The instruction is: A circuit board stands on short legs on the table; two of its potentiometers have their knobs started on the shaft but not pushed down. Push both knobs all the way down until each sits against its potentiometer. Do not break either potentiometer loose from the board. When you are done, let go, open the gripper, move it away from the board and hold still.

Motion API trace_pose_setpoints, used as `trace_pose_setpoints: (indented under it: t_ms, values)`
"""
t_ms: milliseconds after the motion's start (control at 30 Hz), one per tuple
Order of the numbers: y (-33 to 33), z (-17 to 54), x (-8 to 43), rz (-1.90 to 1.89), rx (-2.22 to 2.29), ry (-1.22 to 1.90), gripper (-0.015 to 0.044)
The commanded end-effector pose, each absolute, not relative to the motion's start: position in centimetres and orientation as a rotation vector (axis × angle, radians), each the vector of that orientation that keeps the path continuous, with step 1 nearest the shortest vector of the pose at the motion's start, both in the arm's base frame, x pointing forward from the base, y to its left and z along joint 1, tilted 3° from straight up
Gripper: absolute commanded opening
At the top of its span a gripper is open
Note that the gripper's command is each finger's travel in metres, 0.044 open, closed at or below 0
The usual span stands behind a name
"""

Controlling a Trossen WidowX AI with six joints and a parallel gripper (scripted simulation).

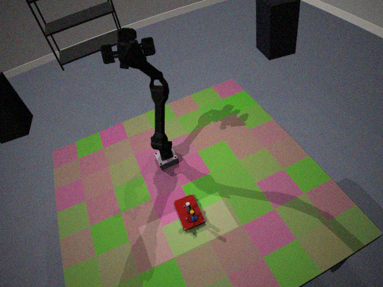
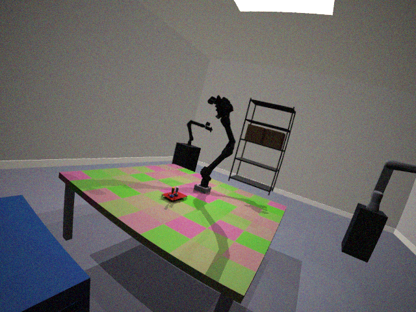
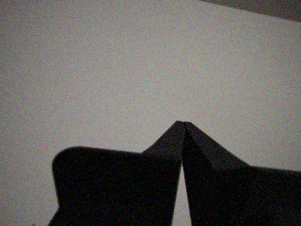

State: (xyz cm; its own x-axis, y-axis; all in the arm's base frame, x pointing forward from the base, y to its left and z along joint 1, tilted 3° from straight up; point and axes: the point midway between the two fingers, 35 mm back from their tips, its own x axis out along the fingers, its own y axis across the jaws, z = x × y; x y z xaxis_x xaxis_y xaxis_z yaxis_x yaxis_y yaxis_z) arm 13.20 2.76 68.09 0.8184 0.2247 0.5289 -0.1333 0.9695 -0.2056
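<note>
The red circuit board (image 1: 180, 207) (image 2: 181, 196) stands on short legs on the table, in front of the arm's base. Two upright knobs stand on it: one with a white top (image 1: 187, 204) and one with an orange top (image 1: 192, 211). A blue potentiometer (image 1: 194, 217) shows beneath the orange-topped knob. How far down each knob sits is too small to tell. My gripper (image 3: 182, 128) is shut and empty, its fingertips meeting in the wrist view. It is raised high above the table, well away from the board.
The arm's base (image 1: 167, 162) (image 2: 202, 188) is on the checkered table (image 1: 270, 229) (image 2: 184, 227). A shelf rack (image 2: 257, 162), dark pedestals (image 1: 277, 30) (image 2: 364, 231) and a blue-topped block (image 2: 33, 248) stand around the table. The wrist view faces a plain pale surface.
</note>
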Motion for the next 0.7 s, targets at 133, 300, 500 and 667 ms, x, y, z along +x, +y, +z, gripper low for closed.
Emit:
trace_pose_setpoints:
  t_ms: [133, 300, 500, 667]
  values:
    - [-0.8, 64.6, 19.9, 0.188, 0.01, -0.423, 0.0]
    - [-2.4, 61.9, 23.7, 0.178, 0.115, -0.322, 0.0]
    - [-3.4, 58.2, 28.3, 0.171, 0.196, -0.183, 0.0]
    - [-3.9, 54.7, 31.7, 0.154, 0.271, -0.076, 0.0]
